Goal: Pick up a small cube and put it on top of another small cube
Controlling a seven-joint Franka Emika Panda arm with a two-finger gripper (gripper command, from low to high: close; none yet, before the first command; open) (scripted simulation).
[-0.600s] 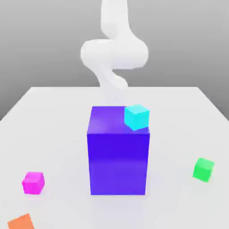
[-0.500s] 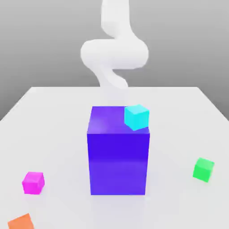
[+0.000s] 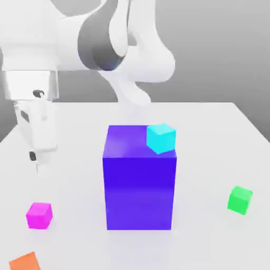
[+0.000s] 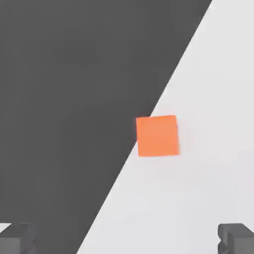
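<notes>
White table [image 3: 205,158], grey behind; in the exterior view my gripper [image 3: 39,163] hangs above the pink cube [image 3: 39,215], which sits on the exterior view's left, apart from the blue block [image 3: 139,184]. In the hand view my fingers [image 4: 237,239] are spread wide, and the orange cube [image 4: 158,136] lies at the table's edge.

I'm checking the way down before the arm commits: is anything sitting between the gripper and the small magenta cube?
Nothing visible stands between them. In the exterior view the gripper hangs above the magenta cube, with bare tabletop around that cube; the big blue block stands off to the exterior view's right.
</notes>
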